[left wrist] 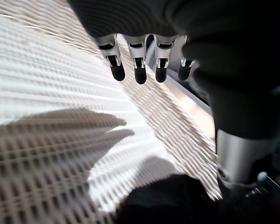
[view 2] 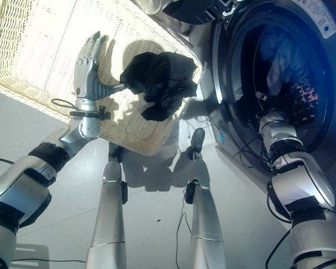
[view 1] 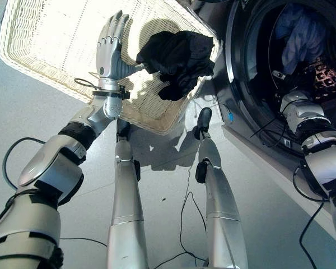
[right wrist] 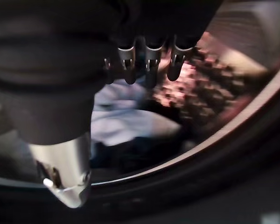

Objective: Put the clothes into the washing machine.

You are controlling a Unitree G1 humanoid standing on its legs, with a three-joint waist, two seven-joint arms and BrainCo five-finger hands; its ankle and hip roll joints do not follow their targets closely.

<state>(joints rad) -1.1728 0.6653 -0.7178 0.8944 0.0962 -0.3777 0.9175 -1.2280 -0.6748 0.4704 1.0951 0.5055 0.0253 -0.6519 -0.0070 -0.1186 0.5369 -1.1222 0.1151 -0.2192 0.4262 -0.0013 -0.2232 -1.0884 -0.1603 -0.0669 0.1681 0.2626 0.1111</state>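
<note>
A black garment [view 1: 179, 56] lies bunched in the white wicker basket [view 1: 45, 39], against its wall nearest the washing machine [view 1: 235, 84]. My left hand [view 1: 109, 53] is open over the basket floor beside the garment, fingers straight, with the thumb tip at the cloth's edge. The left wrist view shows its fingers [left wrist: 140, 70] above the weave and the black garment [left wrist: 177, 200] near the thumb. My right hand [right wrist: 150, 58] reaches into the machine's open drum, open and holding nothing. Inside the drum lie a blue cloth [view 1: 299, 39] and a dark patterned cloth [view 1: 322, 73].
The basket stands on the pale floor [view 1: 39, 112], close to the left of the washing machine's front. The round door opening's dark rim [view 2: 221, 89] surrounds my right forearm.
</note>
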